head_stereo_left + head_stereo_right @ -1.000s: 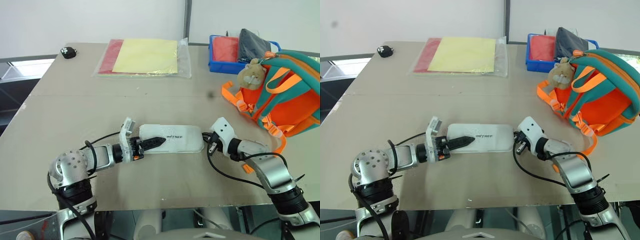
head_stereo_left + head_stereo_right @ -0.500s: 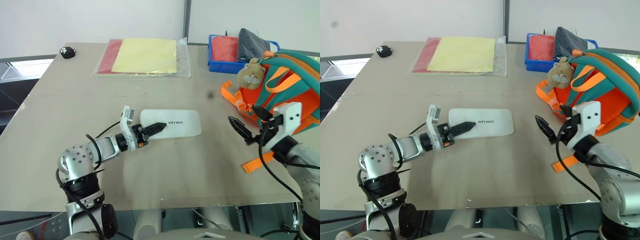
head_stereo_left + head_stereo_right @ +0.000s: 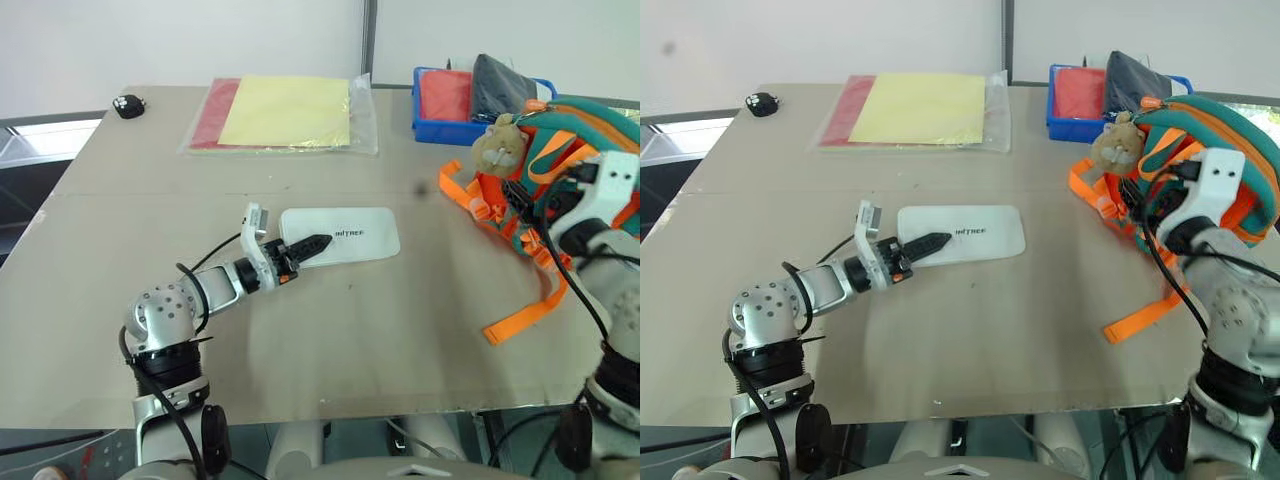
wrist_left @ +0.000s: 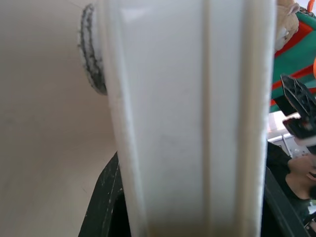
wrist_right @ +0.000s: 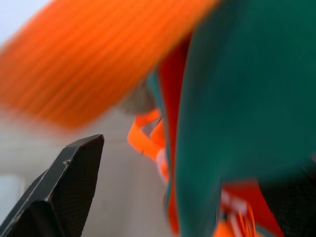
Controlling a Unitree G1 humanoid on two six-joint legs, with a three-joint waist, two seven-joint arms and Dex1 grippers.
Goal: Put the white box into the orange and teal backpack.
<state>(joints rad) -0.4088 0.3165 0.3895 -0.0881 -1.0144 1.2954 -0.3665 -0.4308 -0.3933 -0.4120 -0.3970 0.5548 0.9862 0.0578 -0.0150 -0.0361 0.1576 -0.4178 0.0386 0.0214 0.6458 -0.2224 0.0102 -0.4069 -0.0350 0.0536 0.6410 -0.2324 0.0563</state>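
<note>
left end effector point(image 3: 300, 247): clamped on white box point(image 3: 345, 234), keep it level
right end effector point(image 3: 518, 205): spread, empty; you widen backpack point(image 3: 575, 165) mouth

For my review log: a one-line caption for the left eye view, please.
Left gripper grips the white box at its end above the table; right gripper reaches the orange and teal backpack.
</note>
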